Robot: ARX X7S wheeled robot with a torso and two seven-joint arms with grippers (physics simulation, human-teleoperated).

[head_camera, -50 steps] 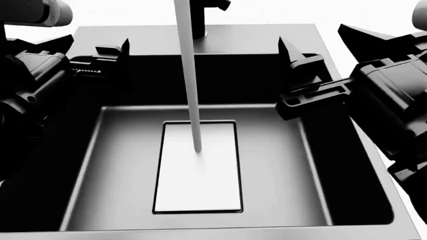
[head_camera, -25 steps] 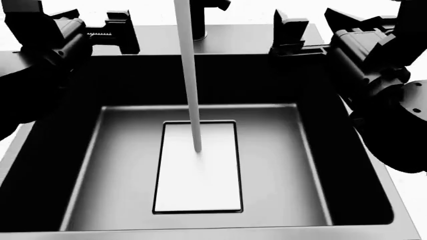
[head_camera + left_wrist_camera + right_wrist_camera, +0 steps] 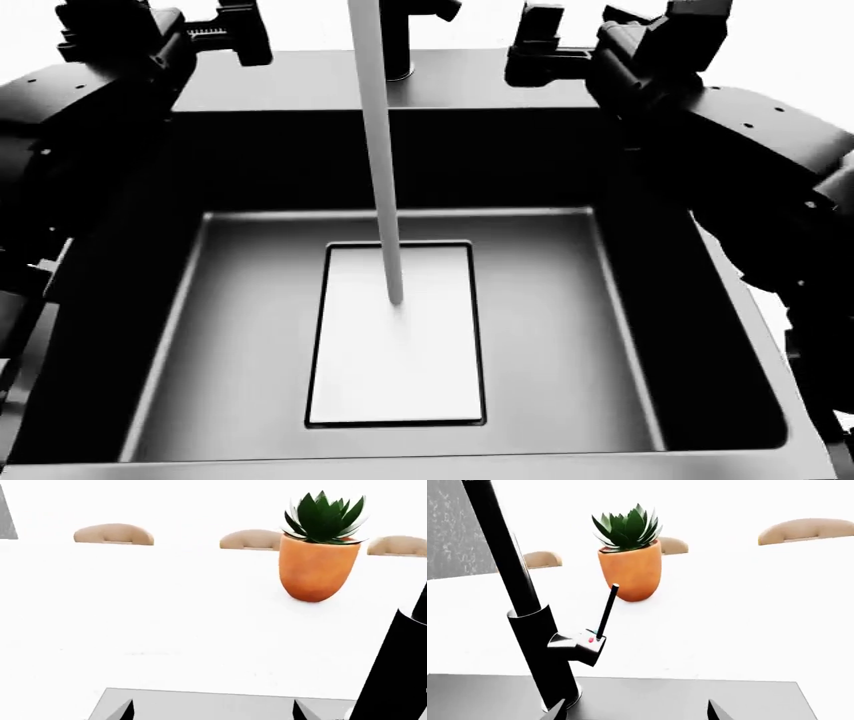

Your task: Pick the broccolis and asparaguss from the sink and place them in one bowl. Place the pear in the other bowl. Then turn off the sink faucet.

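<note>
The deep, dark-grey rectangular sink (image 3: 627, 330) fills the head view, a pale rectangular panel (image 3: 396, 335) set in its floor. A thin white stream of water (image 3: 378, 150) runs straight down onto that panel. At twelve o'clock on the back rim stands the tall black cylindrical faucet post (image 3: 527, 615), its thin side lever (image 3: 606, 611) tilted upward.

The left gripper (image 3: 227, 35) hovers above the rim at about eleven o'clock, fingers spread apart with nothing between them. The right gripper (image 3: 541, 50) hangs at one o'clock, just beside the faucet, fingers likewise apart and empty.

Beyond the sink, on the white counter, sits an orange ceramic pot with a spiky green succulent (image 3: 319, 555).
</note>
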